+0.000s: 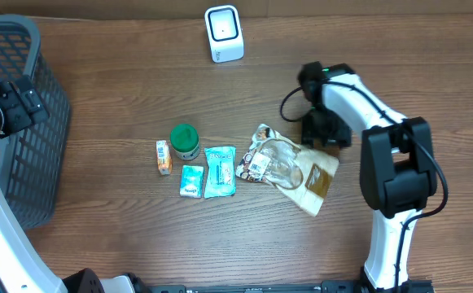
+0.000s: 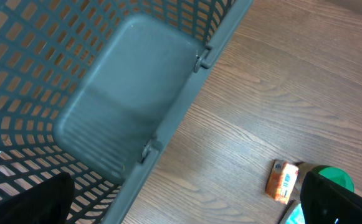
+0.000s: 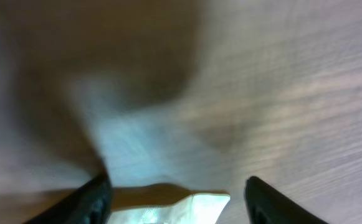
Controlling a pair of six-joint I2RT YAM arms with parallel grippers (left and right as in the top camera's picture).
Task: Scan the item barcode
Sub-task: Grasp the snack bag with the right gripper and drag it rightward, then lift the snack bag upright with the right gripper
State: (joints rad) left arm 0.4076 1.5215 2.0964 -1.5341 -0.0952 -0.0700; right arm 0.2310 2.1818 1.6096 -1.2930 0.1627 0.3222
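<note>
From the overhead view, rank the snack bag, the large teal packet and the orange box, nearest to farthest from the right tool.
1. Snack bag, beside the right tool.
2. Large teal packet, mid-row.
3. Orange box, row's left end.

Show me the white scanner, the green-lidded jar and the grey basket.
white scanner (image 1: 224, 32), overhead view, middle of its front face.
green-lidded jar (image 1: 185, 138), overhead view, on the green lid.
grey basket (image 1: 32, 155), overhead view, on its mesh side wall.
</note>
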